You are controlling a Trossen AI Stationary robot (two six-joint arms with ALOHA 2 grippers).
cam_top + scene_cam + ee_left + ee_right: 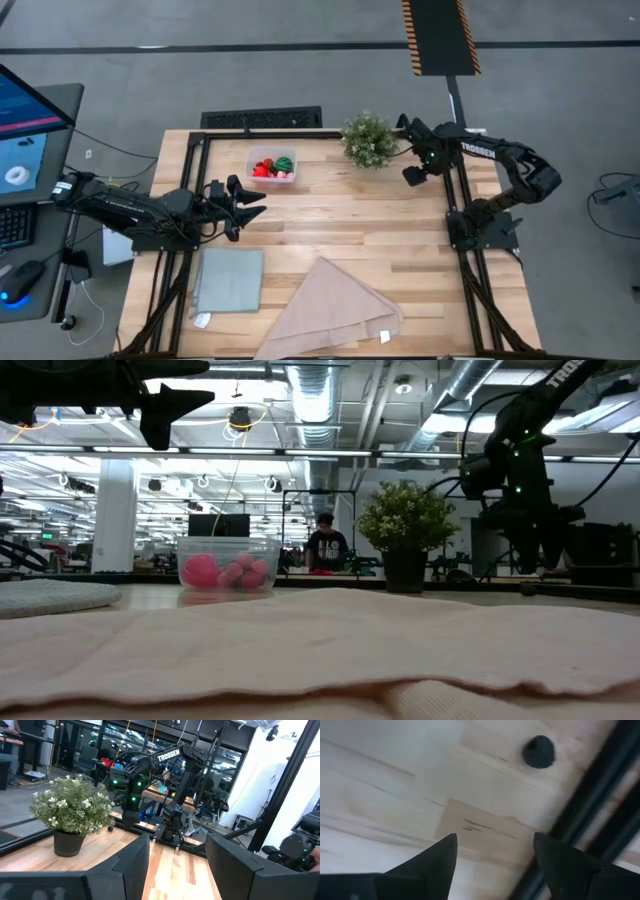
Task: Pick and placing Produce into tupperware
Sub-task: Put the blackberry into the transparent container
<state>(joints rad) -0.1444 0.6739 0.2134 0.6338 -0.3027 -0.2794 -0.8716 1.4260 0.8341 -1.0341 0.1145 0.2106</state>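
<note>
One dark berry [538,751] is sitting at the far right table edge; we're hovering our right gripper [495,857] over it, jaws apart to grab. Left gripper [247,200], jaws apart, is waiting near the tupperware [272,166] holding red and green produce [284,164].

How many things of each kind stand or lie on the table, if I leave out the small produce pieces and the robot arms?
Cloths: 2 (grey-blue cloth, beige cloth)
Potted plant: 1
Tupperware: 1
Total: 4
</note>
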